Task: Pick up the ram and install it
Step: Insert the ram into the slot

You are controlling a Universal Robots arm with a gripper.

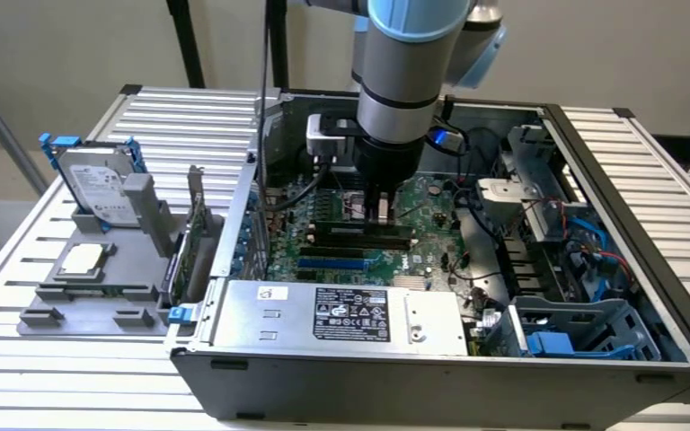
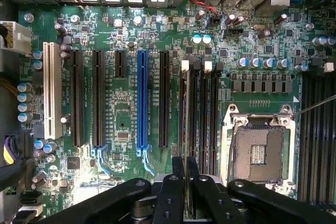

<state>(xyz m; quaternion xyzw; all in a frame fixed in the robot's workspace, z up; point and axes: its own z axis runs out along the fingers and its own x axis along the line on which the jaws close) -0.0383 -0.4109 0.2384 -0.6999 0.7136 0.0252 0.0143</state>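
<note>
1. Between the fingers of the gripper [image 2: 188, 192], edge-on in the wrist view, sits the ram [image 2: 187, 182]: a thin dark sliver pinched from both sides, running down toward the board.
2. Closed narrowly on that stick, the claw holds it upright over the motherboard [image 2: 131, 129], right above the group of long black memory slots [image 2: 197, 108] with white latches at their far ends.
3. From the exterior view, the arm [image 1: 402, 81] reaches straight down into the open computer case [image 1: 632, 296], and the gripper tip [image 1: 381, 208] is near the middle of the board, at the dark slots there.
4. Beside those slots lies the empty processor socket [image 2: 258, 153]; toward the other side stand a blue expansion slot [image 2: 142, 100] and a white one [image 2: 51, 95].
5. Outside the case, toward the exterior view's left on the slatted table [image 1: 33, 359], a grey fixture [image 1: 93, 287] carries a hard drive [image 1: 96, 184] in blue rails.
6. Judged from this, the pick-up is done and the stick is lined up over a slot. Whether its lower edge has entered the slot cannot be told; seating and latching look not yet finished.
</note>
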